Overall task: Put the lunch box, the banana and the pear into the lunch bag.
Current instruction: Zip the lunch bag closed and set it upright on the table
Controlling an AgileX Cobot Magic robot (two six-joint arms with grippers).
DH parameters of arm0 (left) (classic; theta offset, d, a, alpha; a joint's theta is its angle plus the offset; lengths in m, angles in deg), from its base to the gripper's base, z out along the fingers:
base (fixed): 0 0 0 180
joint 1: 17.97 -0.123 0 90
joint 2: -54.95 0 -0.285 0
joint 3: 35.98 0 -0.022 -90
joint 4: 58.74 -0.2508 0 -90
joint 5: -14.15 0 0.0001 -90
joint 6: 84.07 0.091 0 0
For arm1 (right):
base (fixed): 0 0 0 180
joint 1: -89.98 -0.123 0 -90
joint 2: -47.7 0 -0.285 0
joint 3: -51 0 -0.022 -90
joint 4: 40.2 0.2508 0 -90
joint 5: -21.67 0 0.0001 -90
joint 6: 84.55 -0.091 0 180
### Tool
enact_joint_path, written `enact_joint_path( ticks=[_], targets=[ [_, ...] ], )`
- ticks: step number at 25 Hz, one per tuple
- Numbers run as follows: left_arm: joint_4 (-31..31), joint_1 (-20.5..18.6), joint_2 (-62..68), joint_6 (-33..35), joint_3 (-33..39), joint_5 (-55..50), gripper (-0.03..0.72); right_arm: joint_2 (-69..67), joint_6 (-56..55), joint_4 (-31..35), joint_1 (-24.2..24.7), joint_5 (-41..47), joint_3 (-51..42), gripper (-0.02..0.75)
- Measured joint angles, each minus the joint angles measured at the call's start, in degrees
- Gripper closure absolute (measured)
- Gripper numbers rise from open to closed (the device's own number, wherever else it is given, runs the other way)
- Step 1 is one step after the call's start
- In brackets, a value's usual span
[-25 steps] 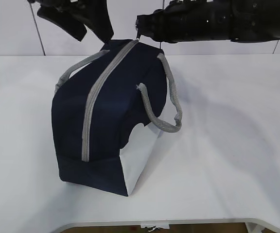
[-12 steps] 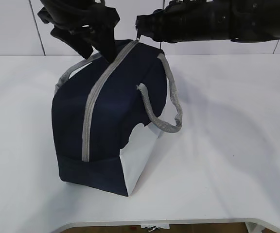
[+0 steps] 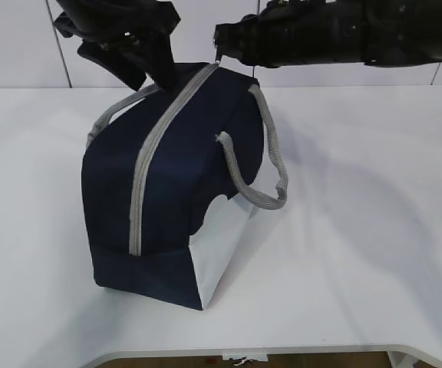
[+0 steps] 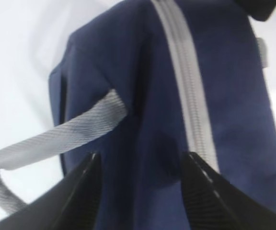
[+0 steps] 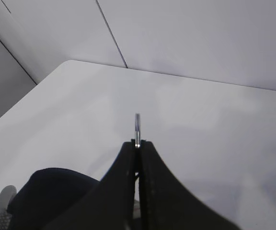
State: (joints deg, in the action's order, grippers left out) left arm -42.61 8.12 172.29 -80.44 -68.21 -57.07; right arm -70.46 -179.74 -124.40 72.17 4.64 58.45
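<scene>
Navy lunch bag [image 3: 176, 180] zipped shut, upright on the white tabletop [image 3: 359, 230].

The boxy bag turns a white end panel [image 3: 217, 249] toward the camera; a grey zipper [image 3: 156, 157] runs closed along its top ridge. One grey webbing handle [image 3: 263, 157] droops down the bag's right side, the other [image 3: 117, 111] lies on its left. No lunch box, banana or pear shows.

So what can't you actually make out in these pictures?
- Inside of the lunch bag: hidden in every view, its zipper closed along the visible length.
- Metal pull: mostly pinched inside the right gripper; only its tip shows.
- Left gripper: the bag right beneath it is blurred, contact uncertain.
- Both arms: cut off by the exterior view's top edge.
</scene>
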Motion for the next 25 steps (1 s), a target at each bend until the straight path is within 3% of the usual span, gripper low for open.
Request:
enact_joint_path(
  ticks=[6, 18, 21, 25],
  targets=[
    [3.3, 0.0, 0.0, 0.1, 0.0, 0.0, 0.285, 0.0, 0.0, -0.2, 0.0, 0.0, 0.0, 0.737],
    [3.3, 0.0, 2.8, 0.1, -0.1, 0.0, 0.303, 0.0, -0.1, -1.1, 0.0, 0.0, 0.0, 0.737],
    [3.4, 0.0, 2.8, 0.3, -0.1, 0.0, 0.412, 0.0, -0.1, -1.3, 0.0, 0.3, 0.0, 0.737],
    [3.6, 0.0, 2.8, 2.1, -0.1, 0.0, 0.631, 0.0, -0.1, -1.4, 0.0, 0.8, 0.0, 0.737]
  ],
)
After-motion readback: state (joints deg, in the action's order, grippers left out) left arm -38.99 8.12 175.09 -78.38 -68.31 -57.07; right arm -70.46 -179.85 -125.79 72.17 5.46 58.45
